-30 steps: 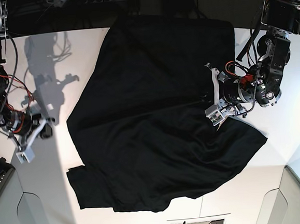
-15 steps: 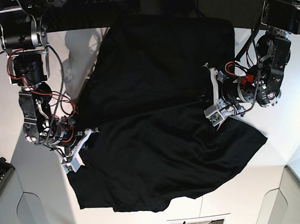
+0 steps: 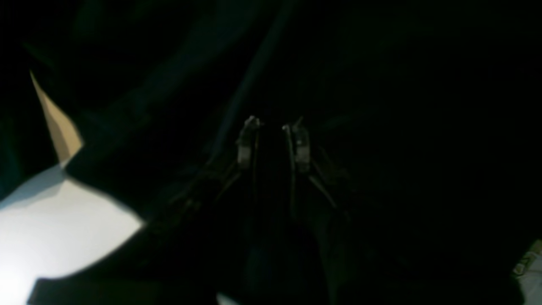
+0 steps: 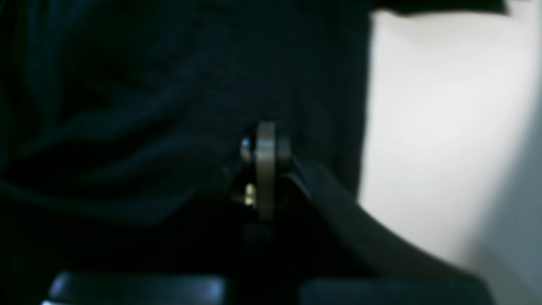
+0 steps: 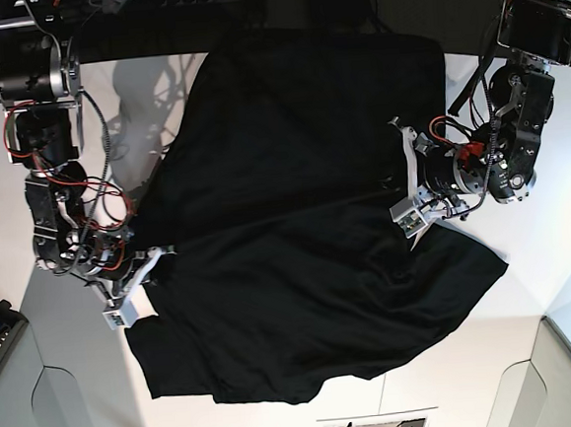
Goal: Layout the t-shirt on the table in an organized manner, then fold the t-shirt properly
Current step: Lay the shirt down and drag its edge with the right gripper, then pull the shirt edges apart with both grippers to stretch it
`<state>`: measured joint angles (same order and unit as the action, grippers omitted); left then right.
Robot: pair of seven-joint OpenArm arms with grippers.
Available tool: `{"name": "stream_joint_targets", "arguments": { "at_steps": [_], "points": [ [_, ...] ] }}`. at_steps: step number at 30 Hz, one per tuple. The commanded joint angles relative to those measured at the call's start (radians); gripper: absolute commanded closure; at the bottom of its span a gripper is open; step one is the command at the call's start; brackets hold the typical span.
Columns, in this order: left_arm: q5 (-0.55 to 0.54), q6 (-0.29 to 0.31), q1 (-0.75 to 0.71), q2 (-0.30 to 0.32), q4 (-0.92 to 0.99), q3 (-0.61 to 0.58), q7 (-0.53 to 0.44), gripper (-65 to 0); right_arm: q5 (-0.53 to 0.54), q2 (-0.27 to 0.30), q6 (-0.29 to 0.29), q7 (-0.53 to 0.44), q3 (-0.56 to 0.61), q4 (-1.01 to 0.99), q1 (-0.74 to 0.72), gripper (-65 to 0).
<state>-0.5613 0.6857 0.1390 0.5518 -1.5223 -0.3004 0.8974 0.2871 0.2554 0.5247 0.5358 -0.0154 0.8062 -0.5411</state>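
The t-shirt [image 5: 296, 223] is big and black; it lies spread over the middle of the white tabletop [image 5: 555, 242], with its top edge hanging off the far side at 12 o'clock; it is not flat, for a long fold runs across it from 9 o'clock to 3 o'clock, and soft wrinkles bunch near its 5 o'clock corner; no print shows on the side facing up; the bottom edge at 6 o'clock is wavy.

The left hand [image 5: 405, 182] hovers above the shirt's 3 o'clock edge; in the left wrist view its fingers [image 3: 247, 142] stand a little apart with dark cloth all around them, but it is too dark to tell if they hold any cloth.

The right hand [image 5: 134, 295] is at the shirt's 9 o'clock edge, by a sleeve; its fingers [image 4: 266, 169] are pressed tight together, right at the cloth's edge; I cannot tell if cloth is pinched between them.
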Motion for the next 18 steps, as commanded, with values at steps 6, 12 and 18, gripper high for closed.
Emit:
{"name": "stream_joint_targets", "arguments": {
  "at_steps": [6,12,18],
  "points": [
    [-0.088,-0.012,0.019,0.022,-0.014,0.007,0.050,-11.0,0.027,0.107,-0.023,0.047,-0.002,0.000,0.006,0.0],
    [-0.111,-0.011,0.018,0.021,-0.014,0.007,0.049,-11.0,0.099,0.151,-0.011,0.060,-0.002,0.009,0.051,0.0],
    [-0.068,-0.008,0.019,0.022,-0.013,0.007,0.033,-11.0,0.125,0.159,-0.012,0.071,-0.002,0.079,0.111,0.0]
  ]
}}
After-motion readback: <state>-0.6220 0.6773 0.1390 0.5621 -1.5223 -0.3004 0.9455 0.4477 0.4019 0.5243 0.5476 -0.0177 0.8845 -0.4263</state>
